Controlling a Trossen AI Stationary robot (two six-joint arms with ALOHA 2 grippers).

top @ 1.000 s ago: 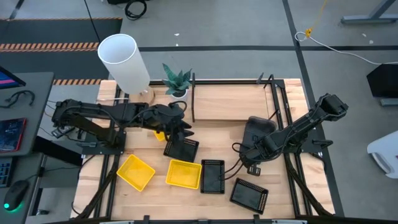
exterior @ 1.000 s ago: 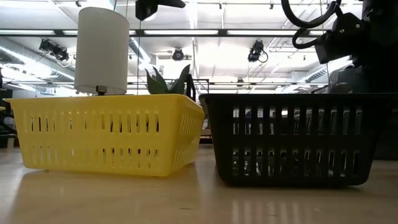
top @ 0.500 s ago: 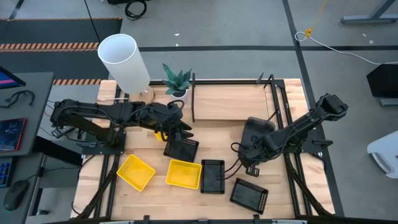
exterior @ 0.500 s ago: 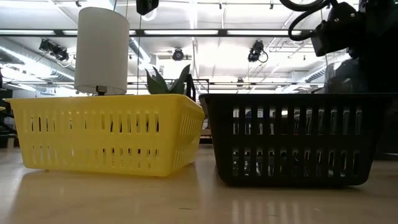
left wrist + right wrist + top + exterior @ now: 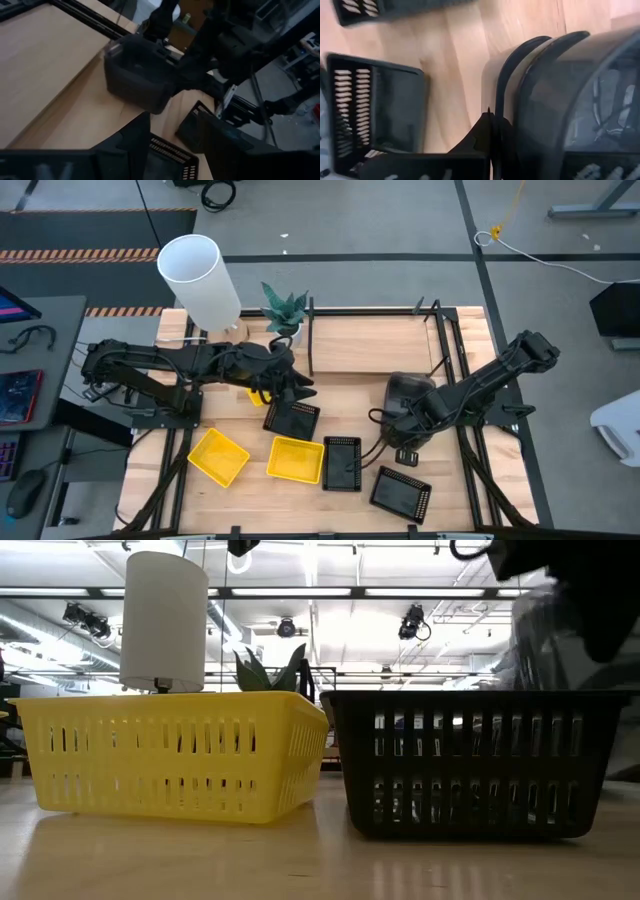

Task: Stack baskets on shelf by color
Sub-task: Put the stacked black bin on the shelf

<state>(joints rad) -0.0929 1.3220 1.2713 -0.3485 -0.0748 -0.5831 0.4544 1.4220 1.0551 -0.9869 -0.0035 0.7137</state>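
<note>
**High view: right arm clamped on smoky-grey baskets**

The right gripper (image 5: pixel 398 423) had its jaws closed on the rim of the nested smoky-grey baskets (image 5: pixel 408 394), which were being lifted off the tabletop (image 5: pixel 340 405) just in front of the shelf (image 5: pixel 375 342). The left gripper (image 5: pixel 297 385) hovered with jaws apart, holding nothing, above a black basket (image 5: pixel 291 420). Two yellow baskets (image 5: pixel 218 456) and two more black baskets (image 5: pixel 342 463) lay along the front.
</note>
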